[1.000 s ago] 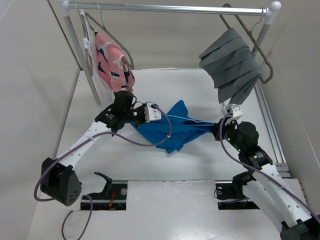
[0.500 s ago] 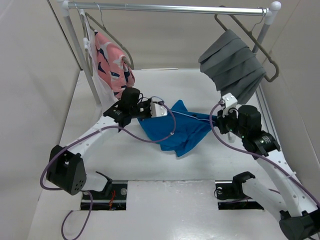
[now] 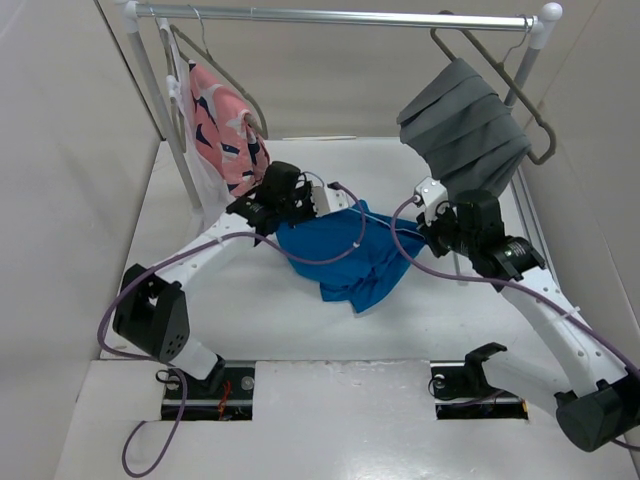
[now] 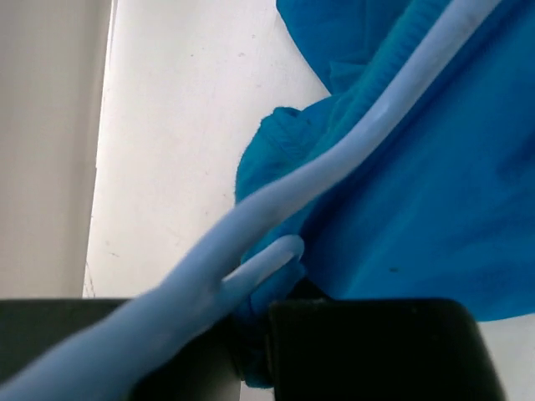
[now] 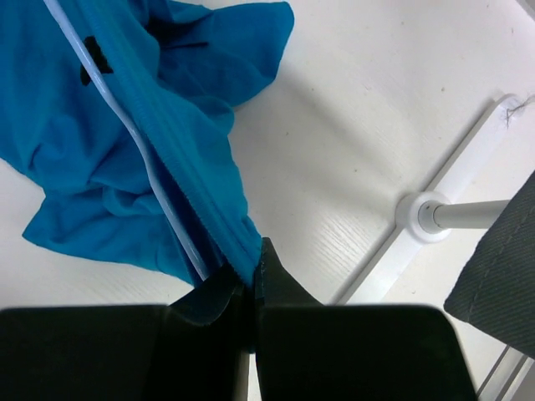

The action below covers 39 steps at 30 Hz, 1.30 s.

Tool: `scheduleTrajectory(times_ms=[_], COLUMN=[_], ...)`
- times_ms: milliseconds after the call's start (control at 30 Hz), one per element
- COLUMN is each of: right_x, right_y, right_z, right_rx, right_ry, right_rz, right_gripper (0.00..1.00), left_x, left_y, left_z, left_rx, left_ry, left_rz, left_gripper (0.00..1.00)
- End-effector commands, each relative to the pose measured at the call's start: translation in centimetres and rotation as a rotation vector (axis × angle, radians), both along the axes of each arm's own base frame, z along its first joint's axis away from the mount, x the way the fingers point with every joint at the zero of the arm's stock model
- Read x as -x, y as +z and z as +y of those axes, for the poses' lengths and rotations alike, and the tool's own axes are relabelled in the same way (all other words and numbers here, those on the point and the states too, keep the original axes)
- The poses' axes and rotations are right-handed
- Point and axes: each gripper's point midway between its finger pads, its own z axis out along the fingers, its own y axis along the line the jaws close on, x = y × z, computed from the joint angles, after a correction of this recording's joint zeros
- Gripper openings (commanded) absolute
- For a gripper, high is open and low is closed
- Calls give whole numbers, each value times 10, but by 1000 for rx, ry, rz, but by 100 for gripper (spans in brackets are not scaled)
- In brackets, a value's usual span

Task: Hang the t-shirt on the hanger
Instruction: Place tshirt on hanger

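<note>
Left gripper point(image 4: 251, 334): clamped on t-shirt.
Right gripper point(image 5: 251, 284): pinching t-shirt point(image 5: 84, 142) hem.
Risk: we overstretch, and the hem slips free.

A pink patterned garment point(image 3: 226, 125) hangs at ten o'clock from the rail point(image 3: 340, 16). A pleated grey cloth point(image 3: 464, 130) hangs at one o'clock.

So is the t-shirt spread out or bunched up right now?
Bunched up. The t-shirt hangs in crumpled folds between the left gripper and right gripper, the hanger lying along it. Cannot tell whether the hanger is inside.
</note>
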Motion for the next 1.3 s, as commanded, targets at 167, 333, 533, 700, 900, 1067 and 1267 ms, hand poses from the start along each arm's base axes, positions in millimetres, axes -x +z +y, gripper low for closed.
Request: scheduleTrajectory(times_ms=[167, 333, 533, 700, 900, 1067, 1267], right_x=[5, 2, 4, -4, -45, -45, -36], right_y=[12, 12, 13, 2, 1, 15, 24], right_z=[-64, -67, -76, -51, 42, 74, 73], right_rx=[254, 384, 548, 606, 318, 169, 85], right_ry=[-186, -201, -235, -165, 54, 163, 340], right_rz=[52, 102, 158, 203, 114, 20, -40], right_gripper=[0, 0, 0, 0, 0, 0, 8], left_x=[-16, -25, -36, -34, 20, 44, 54], left_y=[-14, -12, -4, -2, -17, -17, 6], left_z=[108, 121, 120, 100, 28, 14, -3], left_rx=[-402, -529, -559, -559, -406, -292, -163], left_ry=[271, 274, 286, 211, -9, -31, -128], left_rz=[-163, -282, -308, -304, -178, -57, -71], left_gripper=[0, 0, 0, 0, 0, 0, 0])
